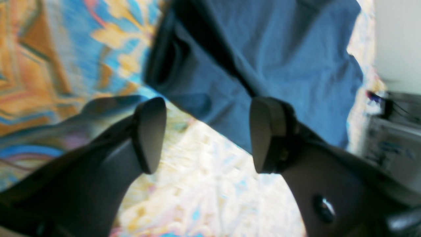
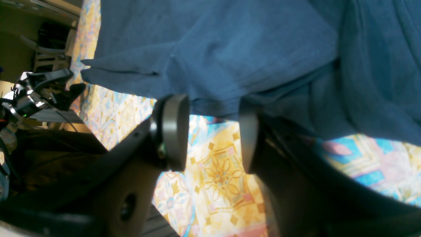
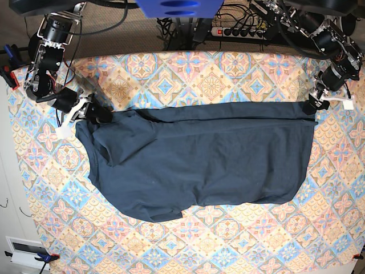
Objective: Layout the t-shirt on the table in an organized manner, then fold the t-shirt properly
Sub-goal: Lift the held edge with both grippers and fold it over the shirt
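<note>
a white power strip (image 3: 239, 31) with a row of dark plugs lies on the brownish floor (image 3: 131, 34) past the far edge, tangled among black cables (image 3: 177, 28). a bright blue rounded plastic piece (image 3: 171, 7) sits at the top middle of the base view. in the lower left corner of that view stands a small white box with a dark slot (image 3: 23, 249), and just beside it a blue clamp (image 3: 41, 257). small red clips (image 3: 8, 75) show at the left border. in the right wrist view a pale plastic chair (image 2: 49, 54) stands in the dim background. the left wrist view shows a plain white wall (image 1: 398, 36) and blurred grey equipment (image 1: 394, 141).
</note>
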Tool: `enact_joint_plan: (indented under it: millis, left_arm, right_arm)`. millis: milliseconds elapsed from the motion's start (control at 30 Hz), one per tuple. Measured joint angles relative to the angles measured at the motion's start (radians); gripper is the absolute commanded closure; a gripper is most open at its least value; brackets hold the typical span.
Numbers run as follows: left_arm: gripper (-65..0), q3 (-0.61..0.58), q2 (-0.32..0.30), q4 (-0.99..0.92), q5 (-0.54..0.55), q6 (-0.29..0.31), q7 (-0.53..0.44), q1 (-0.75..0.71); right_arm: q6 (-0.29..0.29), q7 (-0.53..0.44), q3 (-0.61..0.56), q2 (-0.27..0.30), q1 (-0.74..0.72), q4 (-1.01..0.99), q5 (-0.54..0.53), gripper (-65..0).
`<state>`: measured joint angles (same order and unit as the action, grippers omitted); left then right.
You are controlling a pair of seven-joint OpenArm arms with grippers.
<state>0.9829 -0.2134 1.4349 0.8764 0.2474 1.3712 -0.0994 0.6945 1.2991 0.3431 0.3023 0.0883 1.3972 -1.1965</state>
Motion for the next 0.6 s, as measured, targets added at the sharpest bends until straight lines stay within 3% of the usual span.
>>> enact_joint_plan:
  millis: [200, 433, 500, 600]
  left_arm:
    - [-39.3, 0.002, 0.034, -0.066, -0.015, 0.002, -0.021, 0.037]
    - [-36.7, -0.018, 0.019, -0.234, 0.04, 0.013, -0.086, 0.119]
    - [-25.7, -0.035, 0.017, -0.235, 0.026, 0.012, -0.094, 0.119]
    - [-0.4, -0.039, 0.024, -0.24, -0.003, 0.016, -0.075, 0.127]
  right_arm:
    - [0.0, 0.003, 0.0, 0.0, 0.0, 0.0, 0.0, -24.0]
    - [0.0, 0.006, 0.001, 0.0, -0.002, 0.002, -0.004, -24.0]
    - [0.0, 0.006, 0.005, 0.003, 0.002, 0.002, -0.004, -24.0]
    - [0.0, 0.009, 0.039, 0.016, 0.023, 0.003, -0.002, -24.0]
